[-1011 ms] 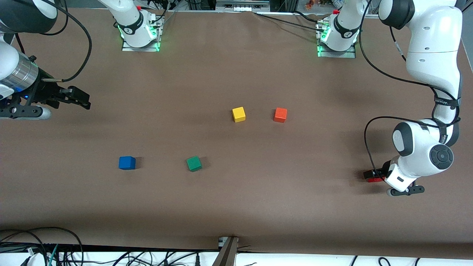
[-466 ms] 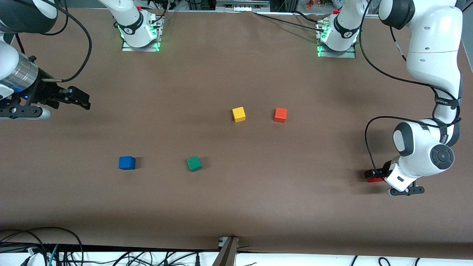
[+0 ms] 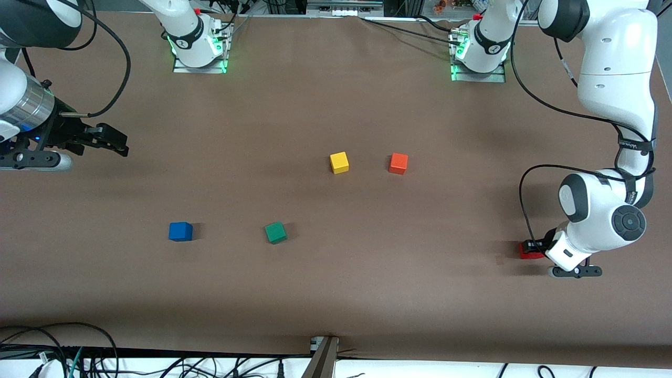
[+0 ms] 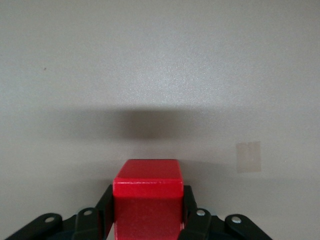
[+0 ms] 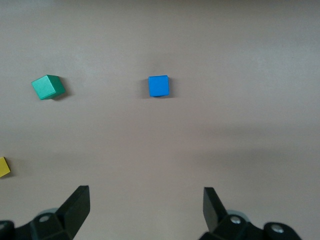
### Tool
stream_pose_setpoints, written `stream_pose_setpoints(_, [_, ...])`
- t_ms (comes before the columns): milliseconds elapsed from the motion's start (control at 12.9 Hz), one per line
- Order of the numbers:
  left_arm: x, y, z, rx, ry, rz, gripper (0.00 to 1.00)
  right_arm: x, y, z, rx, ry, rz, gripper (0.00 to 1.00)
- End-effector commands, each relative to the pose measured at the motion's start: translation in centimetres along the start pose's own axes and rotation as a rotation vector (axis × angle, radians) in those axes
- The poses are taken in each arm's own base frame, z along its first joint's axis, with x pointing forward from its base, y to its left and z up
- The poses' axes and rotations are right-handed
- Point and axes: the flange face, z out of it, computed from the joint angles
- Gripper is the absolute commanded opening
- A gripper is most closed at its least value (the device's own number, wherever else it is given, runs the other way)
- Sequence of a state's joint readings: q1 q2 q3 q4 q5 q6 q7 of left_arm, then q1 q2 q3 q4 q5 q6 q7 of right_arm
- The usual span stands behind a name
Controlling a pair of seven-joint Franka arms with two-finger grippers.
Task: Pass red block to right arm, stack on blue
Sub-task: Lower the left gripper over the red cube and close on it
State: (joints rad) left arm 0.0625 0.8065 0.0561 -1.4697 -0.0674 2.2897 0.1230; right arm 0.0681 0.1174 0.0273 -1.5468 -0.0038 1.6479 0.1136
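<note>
My left gripper [image 3: 531, 248] is closed on the red block [image 3: 526, 251], low at the table's left-arm end, four o'clock of centre. Handover pending. Blue block [image 3: 180, 231] at eight o'clock, bare. My right gripper [image 3: 114, 140] waits, fingers spread, at ten o'clock.

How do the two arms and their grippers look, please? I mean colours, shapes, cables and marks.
Both arms are white with black joint sections, on bases lit green. The right arm has a shiny silver wrist cylinder, a small blue light, looping black cables and a slim black right gripper. The left arm has a bulky white wrist, a black cable and a black linkage-finger left gripper.
</note>
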Motion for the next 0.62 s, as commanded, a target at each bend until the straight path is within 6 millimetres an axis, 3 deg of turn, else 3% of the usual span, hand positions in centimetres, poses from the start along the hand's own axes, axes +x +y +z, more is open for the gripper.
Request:
stream_pose_setpoints(0, [1.7,0.0,-3.3,0.000,0.058,0.112,0.13,0.2,-0.1,-0.4,-0.012,0.012,-0.008,1.00])
stream_pose_setpoints(233, [2.4,2.6,-7.3,-0.031,0.090,0.303,0.14,0.2,-0.1,-0.4,-0.014,0.012,-0.007,1.00])
stream_pose_setpoints(311, [2.5,5.0,-8.6,-0.060,0.112,0.405,0.14,0.2,-0.1,-0.4,-0.017,0.014,-0.007,1.00])
stream_pose_setpoints(389, [2.4,6.2,-10.4,-0.069,0.137,0.473,0.15,0.3,0.0,-0.5,-0.025,0.022,-0.008,1.00])
stream_pose_setpoints(544, [2.2,11.2,-14.4,-0.116,0.198,0.573,0.15,0.4,-0.2,-0.6,-0.014,0.034,0.005,1.00])
